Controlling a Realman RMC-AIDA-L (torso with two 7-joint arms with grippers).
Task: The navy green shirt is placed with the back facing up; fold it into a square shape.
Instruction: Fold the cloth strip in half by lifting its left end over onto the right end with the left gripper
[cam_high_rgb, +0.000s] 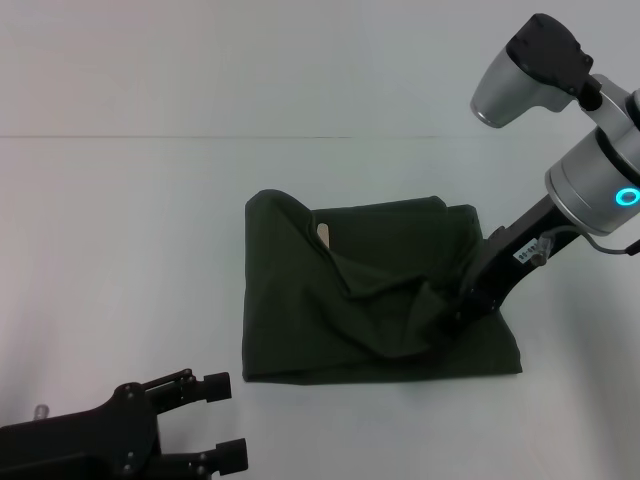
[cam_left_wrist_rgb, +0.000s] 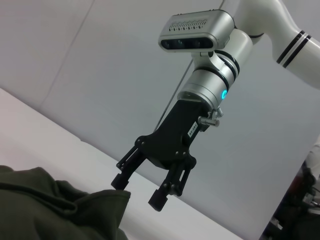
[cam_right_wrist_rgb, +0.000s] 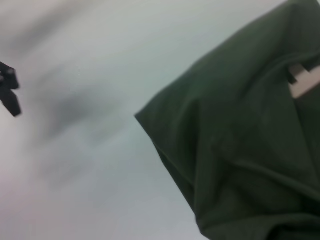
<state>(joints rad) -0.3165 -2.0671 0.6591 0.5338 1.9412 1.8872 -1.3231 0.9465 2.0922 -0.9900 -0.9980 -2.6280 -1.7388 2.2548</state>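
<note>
**Olive shirt lies bunched in a rough block on the white table**

The navy green shirt is a dark olive cloth heap, partly folded into a loose four-sided shape that is a little wider than deep, its long axis running across the table from the robot's left to its right. The edge nearest the robot is fairly straight; the far edge is uneven. Creases gather toward the shirt's right-hand middle, where the cloth rises in a ridge. A small pale tag shows in a gap near the far left corner; nothing on it can be read, and no lettering shows on the cloth.

The shirt rests on the white table, roughly in the middle.

The right gripper is at the shirt's right side, over the ridge of creases. In the left wrist view its jaws stand spread, one fingertip just at the cloth's edge, nothing pinched between them. A small white label on its body is unreadable.

The left gripper sits apart from the shirt, off its near left corner, jaws spread and empty.
</note>
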